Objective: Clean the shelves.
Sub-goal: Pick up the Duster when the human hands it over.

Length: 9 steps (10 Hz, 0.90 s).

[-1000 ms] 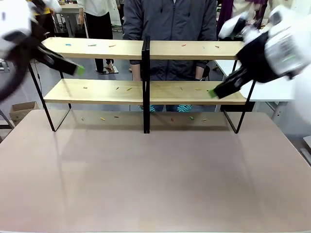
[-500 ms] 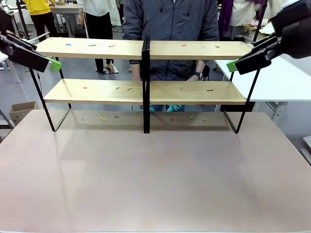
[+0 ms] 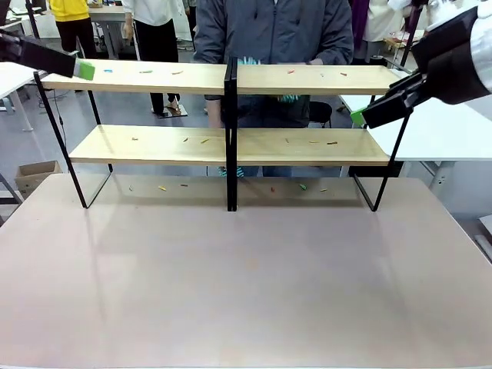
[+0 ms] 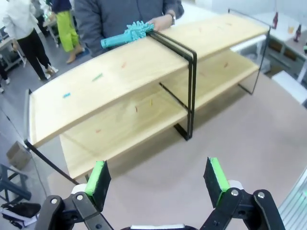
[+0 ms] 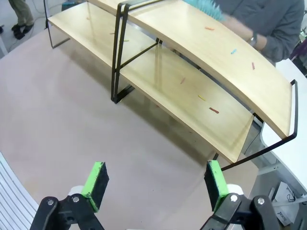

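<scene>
The shelves, a two-tier rack of light wooden boards on a black frame, stand across the far side of the table, strewn with small coloured bits. Behind them a person holds a teal brush on the top board by the central upright. My left gripper hovers at the top board's left end. My right gripper hangs off the right end between the two tiers. In the left wrist view the left gripper stands open and empty in front of the shelves and brush. The right gripper is open in front of the shelves.
The wide beige table lies bare in front of the rack. Several coloured bits lie on it under the lower board. A white table stands at the right and a cardboard box on the floor at the left.
Both arms rose from beside the lower tier; the left gripper now sits at the top board's end, the right dropped slightly inward. The person brought the teal brush onto the top board.
</scene>
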Motion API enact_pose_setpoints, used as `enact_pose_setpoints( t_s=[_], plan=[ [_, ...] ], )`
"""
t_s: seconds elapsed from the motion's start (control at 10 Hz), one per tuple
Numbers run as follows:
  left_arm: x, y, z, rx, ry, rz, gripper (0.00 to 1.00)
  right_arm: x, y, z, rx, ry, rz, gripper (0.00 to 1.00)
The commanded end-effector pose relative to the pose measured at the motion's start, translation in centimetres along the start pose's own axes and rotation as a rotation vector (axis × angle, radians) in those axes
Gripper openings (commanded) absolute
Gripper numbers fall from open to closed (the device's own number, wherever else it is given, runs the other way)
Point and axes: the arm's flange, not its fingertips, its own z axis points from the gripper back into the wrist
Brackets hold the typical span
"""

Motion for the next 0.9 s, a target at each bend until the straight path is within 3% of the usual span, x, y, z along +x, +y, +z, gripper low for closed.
enact_pose_setpoints(
  t_s=[0.0, 0.2, 0.4, 0.5, 0.8],
  plan=[
    [-13.8, -4.4, -0.1, 0.019, -0.095, 0.021, 1.0, -7.1, 1.2, -1.2, 0.019, -0.013, 0.011, 1.0],
    [-13.7, -4.6, -0.1, 0.015, -0.087, 0.011, 1.0, -7.2, 1.3, -1.3, 0.017, -0.013, 0.012, 1.0],
    [-13.4, -4.9, -0.7, 0.071, -0.007, -0.009, 1.0, -7.3, 1.2, -1.6, 0.026, -0.007, 0.018, 1.0],
    [0.8, -1.1, -0.9, 0.016, -0.058, -0.007, 1.0, -7.4, 1.1, -1.8, 0.03, -0.002, 0.014, 1.0],
    [0.8, -1.1, -0.9, 0.016, -0.058, -0.007, 1.0, -7.1, 1.3, -1.9, -0.027, -0.055, -0.037, 1.0]
  ],
)
